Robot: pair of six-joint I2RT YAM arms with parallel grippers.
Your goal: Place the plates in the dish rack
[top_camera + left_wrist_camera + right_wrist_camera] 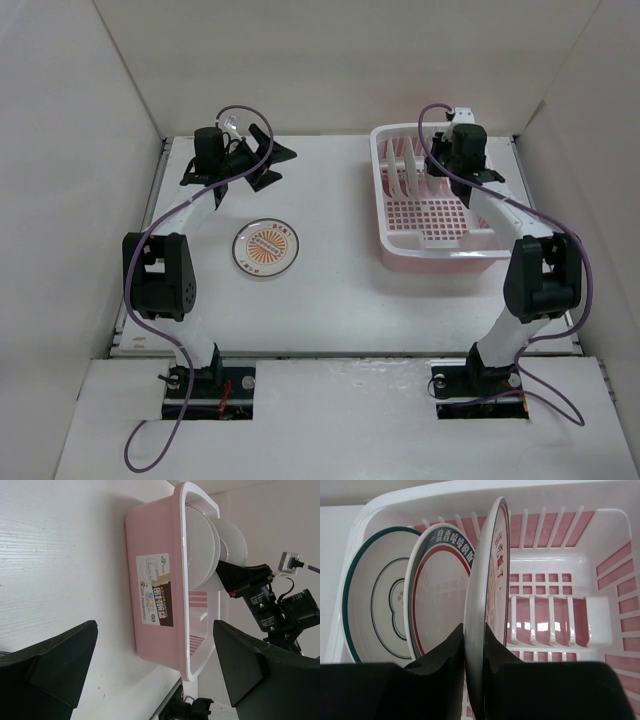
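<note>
Right gripper pinches rim of upright plate in dish rack; we judge plate stiff, slick, fragile. Left gripper wide, empty.

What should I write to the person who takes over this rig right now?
Left gripper: open and empty, above the far left of the table.
Right gripper: shut on the third plate, held upright inside the dish rack.
Done: the ringed plate and the red-rimmed plate stand in the rack.
Left to do: release the third plate, then load the sunburst plate, which lies flat on the table.
</note>
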